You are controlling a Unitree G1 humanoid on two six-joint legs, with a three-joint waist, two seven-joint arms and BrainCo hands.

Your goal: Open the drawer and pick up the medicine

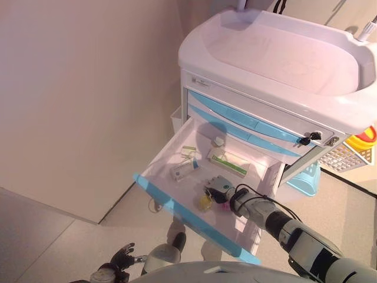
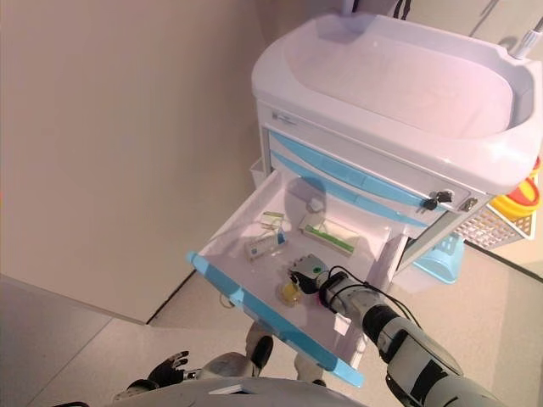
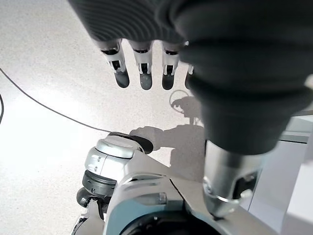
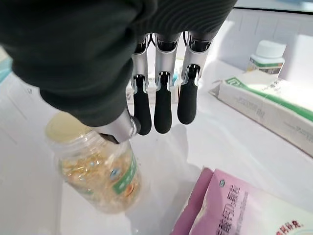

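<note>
Centre of frame, drawer: we see the drawer [image 1: 177,203] of the white cart [image 1: 277,53] pulled fully out toward the lower middle, its blue front edge running from centre left down to lower right.
Right hand: our right hand [image 1: 219,187] sits inside the open drawer, right of centre in the head views; in the right wrist view [image 4: 161,98] its fingers are partly curled and closing, round nothing yet, so we call it empty.
Medicine jar: a clear jar of yellow capsules [image 4: 100,169] with a pale yellow lid stands upright on the drawer floor, just beside the thumb side of our right hand; we cannot tell whether the thumb actually touches it. From the head camera it shows as a small yellow spot [image 2: 290,293] at the hand's lower left.
Pink packet: a pink and white packet [image 4: 239,205] lies flat just below the fingertips in the lower right of the wrist view, apart from the jar.
Green-and-white box: a long box [image 1: 228,163] lies toward the back right of the drawer, beyond the fingers.
White bottle: a small white-capped bottle [image 4: 266,56] stands at the drawer's back wall, behind that box.
Small carton: another little carton [image 1: 184,171] lies left of our hand, near the drawer's middle.
Left hand: our left hand [image 1: 122,256] hangs low at the bottom left, over the floor, fingers straight in its wrist view [image 3: 142,68] and holding nothing.
</note>
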